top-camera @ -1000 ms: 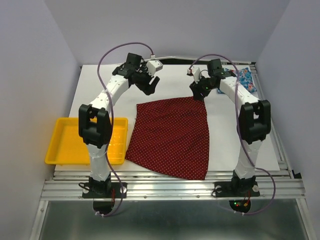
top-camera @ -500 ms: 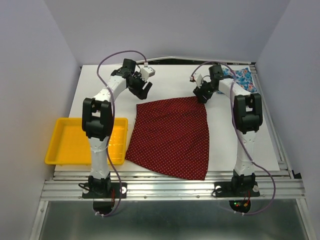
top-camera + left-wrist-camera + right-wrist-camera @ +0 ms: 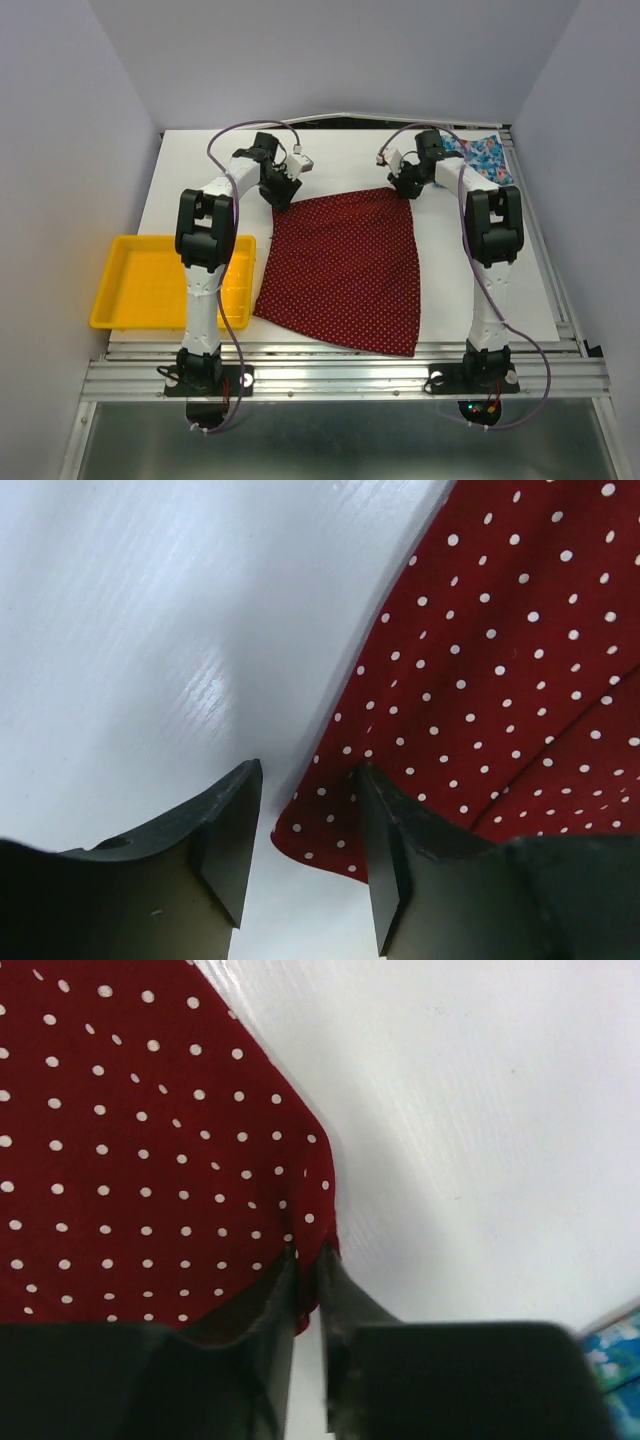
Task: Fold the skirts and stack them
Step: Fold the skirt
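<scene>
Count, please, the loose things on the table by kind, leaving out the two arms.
Skirts: 2, the dark red dotted skirt and the blue floral skirt
Trays: 1, the yellow tray
Total: 3

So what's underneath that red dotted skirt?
Only the white table shows around the red skirt, which lies flat on it. Anything directly beneath is covered, though no bump shows.
</scene>
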You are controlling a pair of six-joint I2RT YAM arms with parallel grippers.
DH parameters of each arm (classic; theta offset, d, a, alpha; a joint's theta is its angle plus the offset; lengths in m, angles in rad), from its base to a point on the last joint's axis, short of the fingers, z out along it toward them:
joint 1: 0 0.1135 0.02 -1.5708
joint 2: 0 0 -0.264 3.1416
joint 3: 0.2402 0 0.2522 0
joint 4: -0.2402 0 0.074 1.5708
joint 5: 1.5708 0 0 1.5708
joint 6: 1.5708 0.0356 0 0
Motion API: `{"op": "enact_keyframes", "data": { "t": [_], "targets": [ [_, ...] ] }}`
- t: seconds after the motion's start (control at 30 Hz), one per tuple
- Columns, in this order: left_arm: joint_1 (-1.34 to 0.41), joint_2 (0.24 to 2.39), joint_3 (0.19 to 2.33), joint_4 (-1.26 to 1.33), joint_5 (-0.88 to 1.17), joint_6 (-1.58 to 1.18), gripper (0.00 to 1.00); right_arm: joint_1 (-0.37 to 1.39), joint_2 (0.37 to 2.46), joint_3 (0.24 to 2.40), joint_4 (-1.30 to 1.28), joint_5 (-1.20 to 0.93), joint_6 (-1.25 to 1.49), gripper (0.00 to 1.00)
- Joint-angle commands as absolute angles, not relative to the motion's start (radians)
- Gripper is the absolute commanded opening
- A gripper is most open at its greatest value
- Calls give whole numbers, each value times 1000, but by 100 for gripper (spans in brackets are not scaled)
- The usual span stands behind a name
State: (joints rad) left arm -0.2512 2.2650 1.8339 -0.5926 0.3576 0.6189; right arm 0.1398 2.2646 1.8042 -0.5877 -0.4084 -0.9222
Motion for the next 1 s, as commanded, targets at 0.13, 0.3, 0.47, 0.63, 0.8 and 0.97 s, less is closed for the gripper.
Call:
{"op": "enact_keyframes", "data": {
  "t": [0.13, 0.3, 0.47, 0.63, 0.8, 0.97],
  "targets": [
    [-244, 2306, 1893, -624, 397, 631, 26, 140, 2321, 1818, -379, -240, -875, 1],
    [-244, 2273, 1930, -520, 382, 540, 0, 140, 2365, 1979, -290, -167, -802, 1],
    [-244, 2201, 1996, -428, 302, 506, 0, 140, 2301, 2079, -295, -159, -772, 1],
    [-245, 2042, 1906, -385, 287, 543, 0, 140, 2094, 1891, -311, -205, -799, 1],
    [-267, 1860, 1676, -339, 308, 607, 0, 140, 1867, 1640, -369, -297, -830, 1],
    [-319, 1634, 1311, -258, 295, 676, 0, 176, 1642, 1325, -449, -377, -812, 1]
  ]
}}
